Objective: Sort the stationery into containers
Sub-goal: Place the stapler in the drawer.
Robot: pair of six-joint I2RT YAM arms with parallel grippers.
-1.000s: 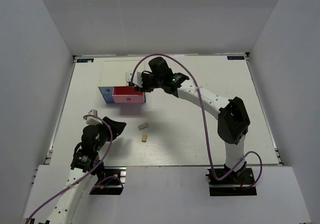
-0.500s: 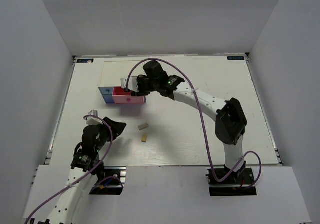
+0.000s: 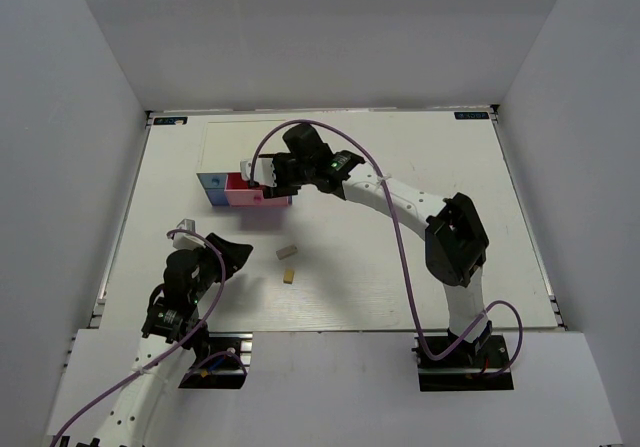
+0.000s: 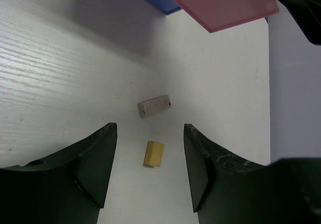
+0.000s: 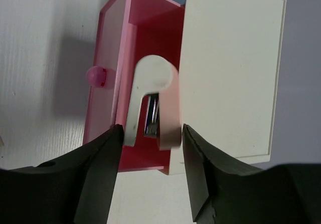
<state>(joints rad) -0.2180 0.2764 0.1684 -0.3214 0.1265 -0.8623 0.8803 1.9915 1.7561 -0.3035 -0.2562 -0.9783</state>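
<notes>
The right claw [image 5: 150, 126] hung over the pulled-out pink drawer [image 5: 108, 48] of the drawer box [image 3: 245, 189]. Its fingers were part open around the near end of the white-pink oblong piece [image 5: 150, 73]. The piece lay within the drawer's walls, just beside the box's white top [image 5: 230, 68]; whether it touched the drawer floor could not be told. The drawer's knob [image 5: 95, 76] faced the bare desk [image 3: 340, 267].

The box sat in the left back part of the desk, its light blue and pink front [image 3: 212, 189] towards the near edge, and bare desk stretched away to its right.

The left claw [image 4: 149, 128] was spread wide and held nothing, low over the near left of the desk. Ahead of it, framed between its fingers, lay the grey-white eraser [image 4: 154, 106] and, nearer, the tan eraser [image 4: 154, 154]. They lay apart from each other and from the box, with free desk all round.
</notes>
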